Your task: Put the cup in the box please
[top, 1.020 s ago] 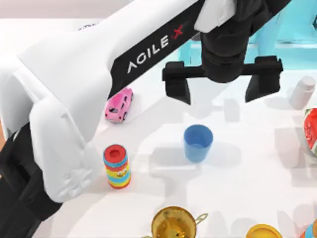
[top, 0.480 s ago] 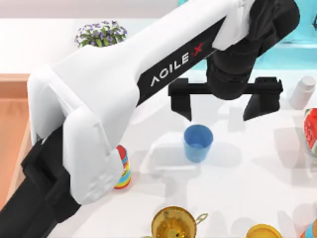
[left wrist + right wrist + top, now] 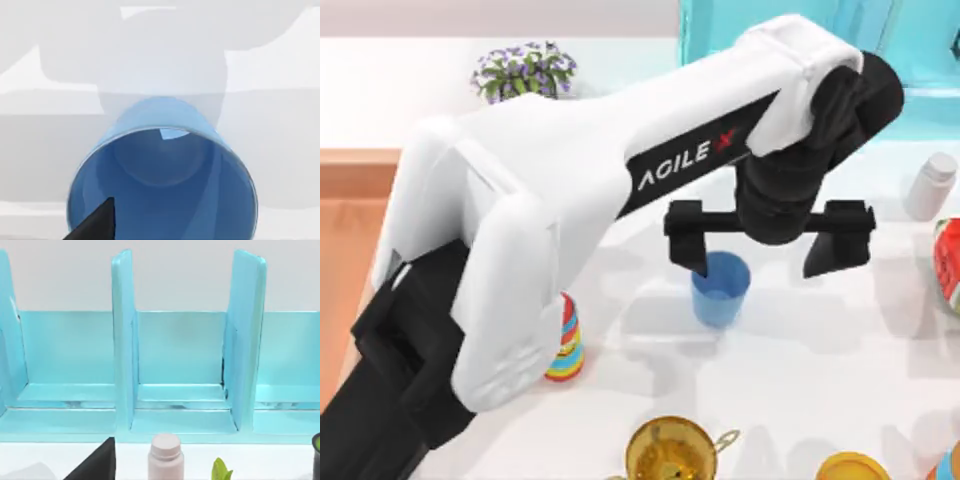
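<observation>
The left pincer hangs wide open over the blue cup on the white tabletop, one finger overlapping its rim; the arm partly hides a striped toy.

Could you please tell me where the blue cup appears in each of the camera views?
Top view: the cup stands centre table, under the open left gripper.
Left wrist view: cup seen close, down its mouth.
Right wrist view: not in it.
Shared landmark: the gripper's black fingertip at the cup.
</observation>
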